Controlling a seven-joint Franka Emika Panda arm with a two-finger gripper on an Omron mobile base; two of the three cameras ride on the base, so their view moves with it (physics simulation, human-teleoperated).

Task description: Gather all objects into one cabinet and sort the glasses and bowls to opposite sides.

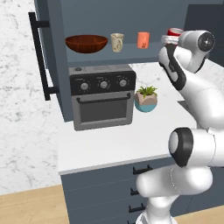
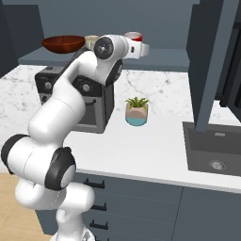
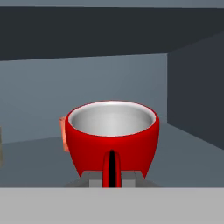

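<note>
The dark slate-blue cabinet (image 1: 54, 70) stands open above the counter. On its shelf (image 1: 118, 54) sit the reddish-brown bowl (image 1: 86, 43) at the left, then the beige cup (image 1: 117, 42) and the coral-orange cup (image 1: 143, 40). Further right is the glossy red cup (image 1: 175, 31), also in the right base view (image 2: 133, 36). My gripper (image 3: 112, 177) is shut on the red cup (image 3: 113, 135) at its handle, which faces the hand camera. The orange cup (image 3: 64, 133) peeks out behind it. I cannot tell whether the red cup touches the shelf.
A grey toaster oven (image 1: 103, 96) stands on the white counter (image 1: 118, 144) under the shelf, with a potted plant (image 1: 146, 99) to its right. A dark sink (image 2: 214, 148) lies at the counter's right end. The open right cabinet door (image 2: 212, 61) hangs near the sink. Drawers (image 1: 109, 188) run below.
</note>
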